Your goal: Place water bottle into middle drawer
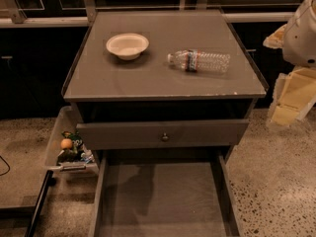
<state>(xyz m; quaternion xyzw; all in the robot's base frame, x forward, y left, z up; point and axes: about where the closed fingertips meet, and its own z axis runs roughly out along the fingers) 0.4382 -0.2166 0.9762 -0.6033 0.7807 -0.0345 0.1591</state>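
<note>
The water bottle (200, 61) lies on its side on the grey cabinet top (163, 80), right of centre, cap pointing left. The middle drawer (163, 201) is pulled out at the bottom of the view; its flat grey floor is bare. My gripper (291, 95) hangs at the right edge, pale and blocky, beside the cabinet's right side and apart from the bottle. It holds nothing that I can see.
A white bowl (127, 45) sits on the cabinet top, left of the bottle. The upper drawer front with a small knob (164, 137) is slightly out. A clear bin of snacks (69, 144) stands at the left on the speckled floor.
</note>
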